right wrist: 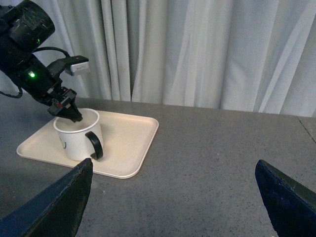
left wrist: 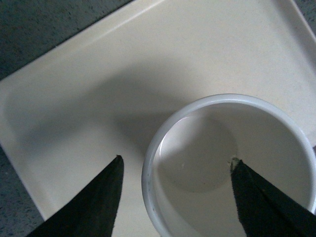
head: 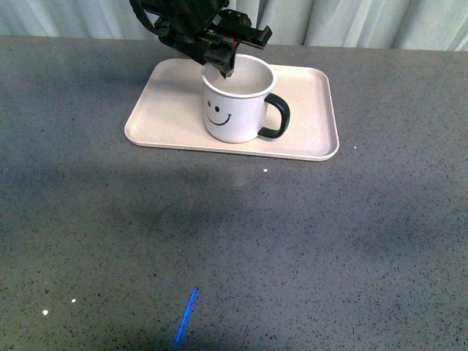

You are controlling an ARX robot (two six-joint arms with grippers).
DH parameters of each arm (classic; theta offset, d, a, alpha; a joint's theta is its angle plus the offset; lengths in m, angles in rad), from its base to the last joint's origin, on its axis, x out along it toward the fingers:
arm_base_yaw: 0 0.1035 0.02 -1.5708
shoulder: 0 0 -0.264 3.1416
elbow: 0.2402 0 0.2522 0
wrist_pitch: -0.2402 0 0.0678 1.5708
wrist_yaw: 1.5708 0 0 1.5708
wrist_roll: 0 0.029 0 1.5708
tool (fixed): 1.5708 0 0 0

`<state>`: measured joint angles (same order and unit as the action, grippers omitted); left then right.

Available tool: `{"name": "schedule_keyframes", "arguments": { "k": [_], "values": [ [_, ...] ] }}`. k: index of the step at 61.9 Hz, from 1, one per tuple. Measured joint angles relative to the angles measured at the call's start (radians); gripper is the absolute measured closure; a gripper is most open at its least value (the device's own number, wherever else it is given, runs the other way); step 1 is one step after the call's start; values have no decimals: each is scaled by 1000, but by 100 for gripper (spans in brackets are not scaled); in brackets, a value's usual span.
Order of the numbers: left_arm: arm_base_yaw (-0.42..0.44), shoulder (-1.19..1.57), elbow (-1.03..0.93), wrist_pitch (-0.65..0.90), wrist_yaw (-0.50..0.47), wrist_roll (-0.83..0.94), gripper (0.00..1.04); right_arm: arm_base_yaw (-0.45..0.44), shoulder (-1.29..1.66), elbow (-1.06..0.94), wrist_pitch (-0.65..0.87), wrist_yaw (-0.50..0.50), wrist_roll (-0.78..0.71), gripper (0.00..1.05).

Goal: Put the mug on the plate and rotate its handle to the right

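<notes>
The white mug (head: 235,106) with a black smiley face stands upright on the pale beige plate (head: 307,139). Its black handle (head: 277,115) points to the right in the front view. My left gripper (head: 223,64) hovers over the mug's rear left rim, open, one finger inside the cup and one outside the wall. The left wrist view shows the mug (left wrist: 217,163) rim between my left gripper's (left wrist: 175,165) fingertips (left wrist: 106,197), on the plate (left wrist: 98,89). My right gripper (right wrist: 173,170) is open over bare table, well away from the mug (right wrist: 76,138) and plate (right wrist: 133,143).
The grey speckled tabletop (head: 234,241) stretches in front of the plate, with a blue streak (head: 186,316) near the front edge. Pale curtains (right wrist: 197,49) hang behind the table.
</notes>
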<state>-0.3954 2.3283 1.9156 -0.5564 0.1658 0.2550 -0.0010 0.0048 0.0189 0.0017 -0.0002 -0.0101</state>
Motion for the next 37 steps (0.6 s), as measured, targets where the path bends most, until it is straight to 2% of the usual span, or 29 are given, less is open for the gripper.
{"name": "schedule_keyframes", "arguments": {
  "k": [12, 19, 20, 25, 29, 32, 37],
  "values": [
    [18, -225, -226, 171, 43, 5, 8, 0, 0, 0, 0, 0, 0, 9],
    [41, -402, -420, 327, 91, -44, 10, 0, 0, 0, 0, 0, 0, 9],
    [40, -418, -445, 358, 84, -47, 10, 0, 0, 0, 0, 0, 0, 9],
    [47, -552, -715, 800, -241, -150, 24, 0, 0, 0, 0, -2, 0, 9],
    [81, -655, -935, 1100, -379, -192, 35, 0, 0, 0, 0, 0, 0, 9],
    [132, -744, -1108, 1290, -385, -212, 44, 0, 0, 0, 0, 1, 0, 9],
    [220, -861, -1316, 1471, -322, -231, 56, 0, 0, 0, 0, 0, 0, 9]
  ]
}}
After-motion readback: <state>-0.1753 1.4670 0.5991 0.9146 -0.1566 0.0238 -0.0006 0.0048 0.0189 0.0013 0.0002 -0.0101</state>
